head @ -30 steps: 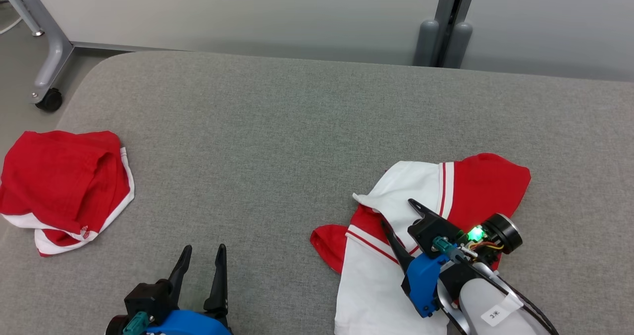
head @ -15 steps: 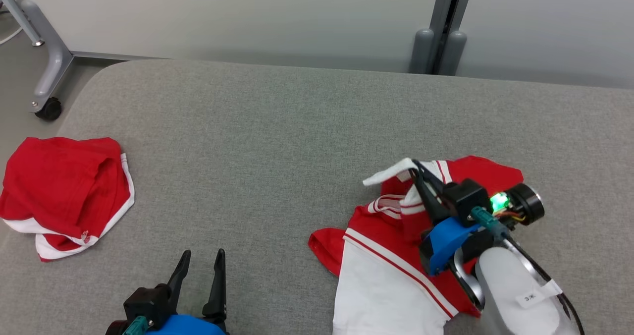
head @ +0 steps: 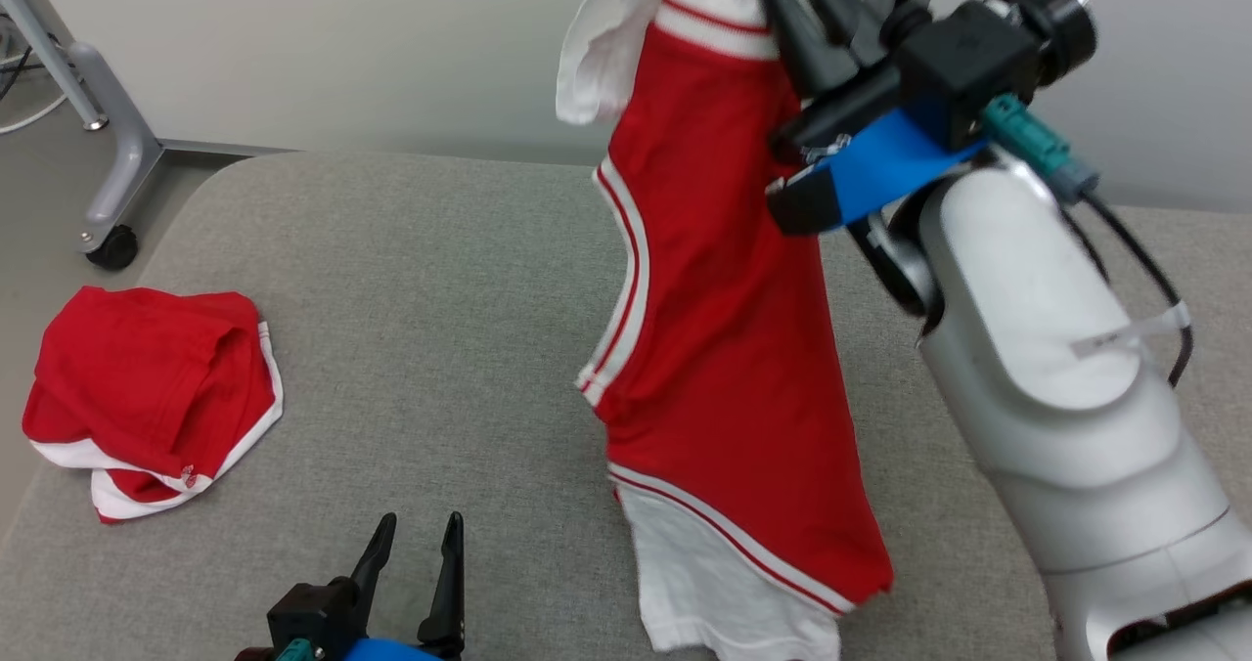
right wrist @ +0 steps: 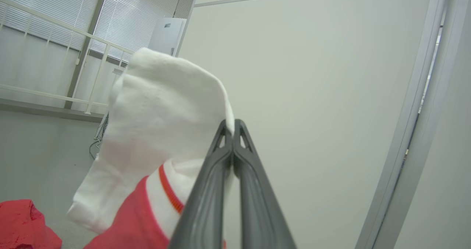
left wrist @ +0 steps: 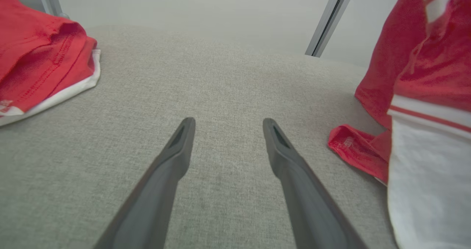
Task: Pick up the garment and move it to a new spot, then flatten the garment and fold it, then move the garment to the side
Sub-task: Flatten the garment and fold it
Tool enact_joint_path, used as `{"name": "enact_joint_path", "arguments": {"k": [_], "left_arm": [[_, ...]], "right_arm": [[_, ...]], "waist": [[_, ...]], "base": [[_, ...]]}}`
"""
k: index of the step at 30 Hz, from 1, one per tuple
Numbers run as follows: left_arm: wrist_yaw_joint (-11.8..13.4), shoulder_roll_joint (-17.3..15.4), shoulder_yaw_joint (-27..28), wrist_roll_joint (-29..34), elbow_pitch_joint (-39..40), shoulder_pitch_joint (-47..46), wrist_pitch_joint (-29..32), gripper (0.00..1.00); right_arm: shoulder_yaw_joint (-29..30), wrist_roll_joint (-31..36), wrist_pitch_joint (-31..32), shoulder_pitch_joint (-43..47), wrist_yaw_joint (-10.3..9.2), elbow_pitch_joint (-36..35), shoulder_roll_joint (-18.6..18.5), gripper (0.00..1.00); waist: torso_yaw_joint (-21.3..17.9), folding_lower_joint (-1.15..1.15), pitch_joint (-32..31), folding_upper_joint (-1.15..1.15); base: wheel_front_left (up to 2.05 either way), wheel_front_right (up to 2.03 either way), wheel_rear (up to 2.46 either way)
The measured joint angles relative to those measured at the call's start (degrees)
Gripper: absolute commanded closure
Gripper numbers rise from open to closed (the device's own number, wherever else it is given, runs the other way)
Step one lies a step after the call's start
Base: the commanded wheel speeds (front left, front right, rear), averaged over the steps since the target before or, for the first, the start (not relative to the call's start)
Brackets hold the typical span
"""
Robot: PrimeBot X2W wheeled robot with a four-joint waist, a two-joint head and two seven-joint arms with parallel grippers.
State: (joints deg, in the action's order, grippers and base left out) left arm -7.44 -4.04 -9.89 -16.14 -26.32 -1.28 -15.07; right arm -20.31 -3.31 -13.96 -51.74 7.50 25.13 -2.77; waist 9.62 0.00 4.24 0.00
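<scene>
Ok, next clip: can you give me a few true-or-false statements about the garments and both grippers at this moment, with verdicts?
1. The right gripper is shut on the red and white garment. True.
2. That garment lies spread flat on the grey table. False: it hangs down from the raised gripper, with most of it lifted off the table.
3. The left gripper grips a corner of cloth. False: its jaws stand open with nothing between them, low over the table.
4. A second red garment lies bunched near the table's left edge. True.
</scene>
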Motion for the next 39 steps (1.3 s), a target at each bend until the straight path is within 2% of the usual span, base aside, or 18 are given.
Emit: {"name": "enact_joint_path", "arguments": {"k": [4,7,10,11,12,15,17,19,22,25,29,33,39], "left_arm": [[0.0,0.1,-0.2,-0.1,0.1,0.0,0.0,0.00],[0.0,0.0,0.1,-0.4,0.0,0.1,0.0,0.00],[0.0,-0.1,0.1,-0.5,0.1,0.4,0.0,0.00],[0.0,-0.2,0.1,-0.5,0.2,0.4,0.0,0.00],[0.0,-0.2,0.1,-0.5,0.3,0.4,0.0,0.00],[0.0,-0.4,-0.1,-1.0,0.5,-0.1,0.0,0.00],[0.0,-0.7,-0.2,-1.0,0.6,-0.7,0.0,0.00],[0.0,-1.0,-0.2,-1.1,0.8,-1.5,0.0,0.00],[0.0,-1.4,-0.2,-1.5,1.0,-1.9,0.0,0.00],[0.0,-1.7,-0.3,-1.5,0.9,-2.3,0.0,0.00],[0.0,-1.7,-0.6,-1.5,0.6,-2.5,0.0,0.00],[0.0,-1.4,-1.8,-1.5,0.4,-3.0,0.0,0.00],[0.0,-1.4,-2.7,-2.1,-0.1,-3.0,0.0,0.00]], "right_arm": [[5.0,2.8,-0.3,-6.8,0.00,2.9,0.0,1.00],[10.3,7.7,-0.3,-8.6,0.00,6.3,-0.4,1.00],[17.8,12.2,0.9,-7.7,0.01,11.1,-4.6,1.00],[21.4,13.7,2.1,-6.5,0.00,12.7,-6.1,0.47],[25.5,16.2,4.0,-4.5,0.00,14.2,-7.6,0.00],[39.0,21.7,7.8,3.1,0.00,16.5,-10.2,0.00],[46.4,25.3,8.7,7.2,-0.01,15.4,-9.9,0.00],[50.9,28.1,8.4,10.7,-0.01,13.9,-7.7,0.00],[53.8,30.7,6.8,14.0,0.00,12.7,-3.4,0.00],[52.1,31.8,4.3,15.0,-0.01,13.2,-1.6,0.00],[43.4,29.2,1.1,14.8,-0.01,18.1,-0.3,0.00],[25.9,16.5,-0.5,12.3,0.00,25.4,-0.1,0.00],[-0.3,-2.4,-0.2,11.6,0.00,24.0,0.0,0.00]], "waist": [[1.5,0.00,0.6,0.00],[2.2,0.00,1.3,0.00],[2.7,0.00,2.2,0.00],[2.7,0.00,2.5,0.00],[2.8,0.00,2.9,0.00],[3.0,0.00,4.0,0.00],[2.9,0.00,4.8,0.00],[2.6,0.01,5.5,0.00],[1.8,0.00,5.9,0.00],[1.1,0.00,5.9,0.00],[0.9,0.00,5.7,0.00],[1.8,0.00,5.5,0.00],[3.7,0.00,5.6,0.00]], "base": [[0.00,0.00,0.00],[0.00,0.00,0.00],[0.00,0.00,0.00],[0.00,0.00,0.00],[0.00,0.00,0.00],[0.00,0.00,0.00],[0.00,0.00,0.00],[0.00,0.00,0.00],[0.00,0.00,0.00],[0.00,0.00,0.00],[0.00,0.00,0.00],[0.00,0.00,0.00],[0.00,0.00,0.00]]}}
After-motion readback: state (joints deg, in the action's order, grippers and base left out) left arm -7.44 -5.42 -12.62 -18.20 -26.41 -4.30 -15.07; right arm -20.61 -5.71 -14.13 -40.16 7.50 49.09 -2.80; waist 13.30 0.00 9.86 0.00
